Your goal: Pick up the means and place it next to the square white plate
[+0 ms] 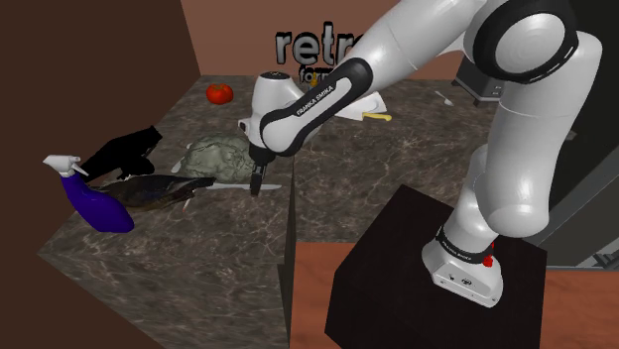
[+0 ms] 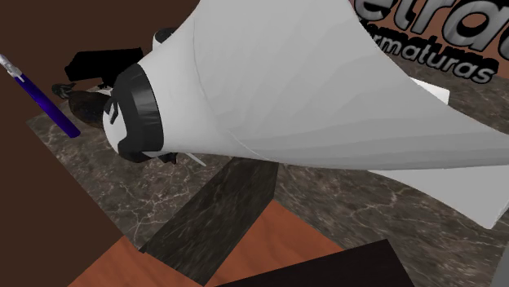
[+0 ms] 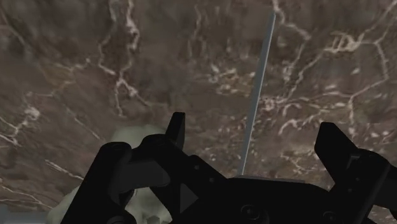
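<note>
While the thin grey knife [image 3: 258, 89] lies flat on the dark marble counter [image 1: 198, 258], just beside a pale green lump [image 1: 218, 156], the black gripper [image 3: 254, 124] hangs over it. Its fingers stand apart, the blade between them touching neither. A purple spray bottle [image 1: 99, 206] lies farther toward the shoulder view's left.

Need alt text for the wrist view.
Open all-black gripper hovers over a dark brown marbled counter, with a thin grey blade-like strip lying between its fingers, untouched. A pale green lumpy object sits beside one finger.

I see a thin, straight grey blade [image 3: 257, 95] lying flat on the marble counter [image 1: 198, 258], well apart from the square white plate [image 1: 372, 103].
</note>
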`<action>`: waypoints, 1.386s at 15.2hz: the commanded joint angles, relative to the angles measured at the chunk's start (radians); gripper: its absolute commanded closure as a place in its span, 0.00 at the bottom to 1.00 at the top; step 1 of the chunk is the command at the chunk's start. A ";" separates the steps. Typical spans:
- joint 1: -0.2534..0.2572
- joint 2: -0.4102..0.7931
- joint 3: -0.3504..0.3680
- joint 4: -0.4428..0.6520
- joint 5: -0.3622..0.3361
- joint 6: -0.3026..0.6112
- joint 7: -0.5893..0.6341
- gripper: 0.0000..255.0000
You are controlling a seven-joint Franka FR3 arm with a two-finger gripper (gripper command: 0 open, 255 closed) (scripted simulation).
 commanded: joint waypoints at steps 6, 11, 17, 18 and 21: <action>0.001 0.013 0.001 0.003 0.001 0.011 0.000 0.00; 0.001 0.013 0.001 0.003 0.001 0.011 0.000 1.00; 0.001 0.016 0.001 0.007 0.001 0.009 0.000 1.00; 0.001 0.013 0.001 0.003 0.001 0.011 0.000 1.00; 0.002 -0.013 -0.001 0.013 -0.006 -0.025 0.009 1.00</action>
